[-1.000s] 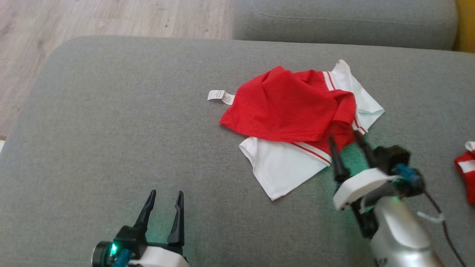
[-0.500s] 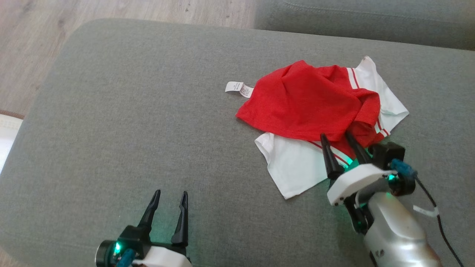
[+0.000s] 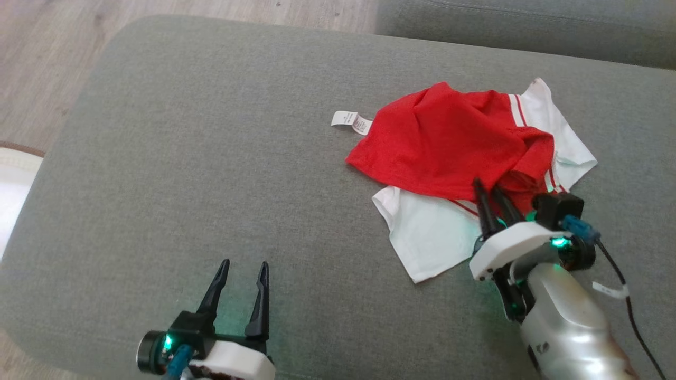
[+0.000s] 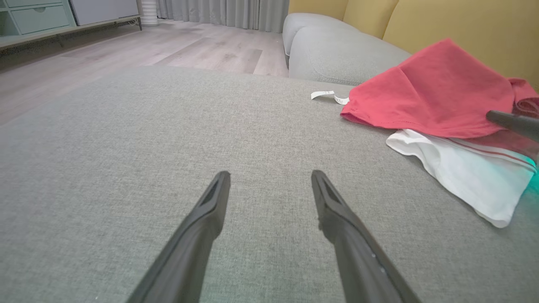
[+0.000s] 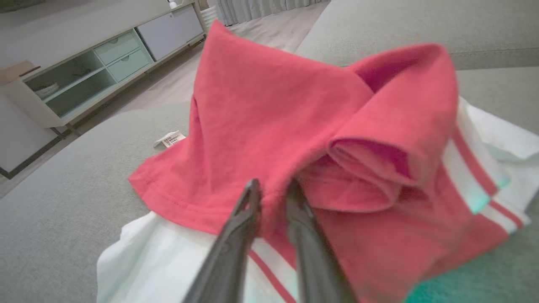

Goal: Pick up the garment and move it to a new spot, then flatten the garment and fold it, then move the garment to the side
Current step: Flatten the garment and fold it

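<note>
The garment (image 3: pixel 454 142) is a crumpled red and white shirt lying right of centre on the grey seat cushion (image 3: pixel 211 158). A white label (image 3: pixel 351 121) sticks out at its left. My right gripper (image 3: pixel 488 187) is at the garment's near edge. In the right wrist view its fingers (image 5: pixel 248 210) stand close together, pinching a fold of the red cloth (image 5: pixel 273 113). My left gripper (image 3: pixel 243 266) hovers open over bare cushion at the lower left, well away from the garment (image 4: pixel 429 97), with nothing between its fingers (image 4: pixel 210 210).
A second grey cushion (image 3: pixel 528 26) lies beyond the seat, with a yellow backrest (image 4: pixel 463 21) behind the garment. Wooden floor (image 3: pixel 42 53) runs past the cushion's left edge. A low cabinet (image 5: pixel 84 71) stands across the room. Bare cushion spreads left of the garment.
My right gripper's fingers have closed from wide apart onto the red cloth at the garment's near edge. The head camera has shifted. The left gripper stays open.
</note>
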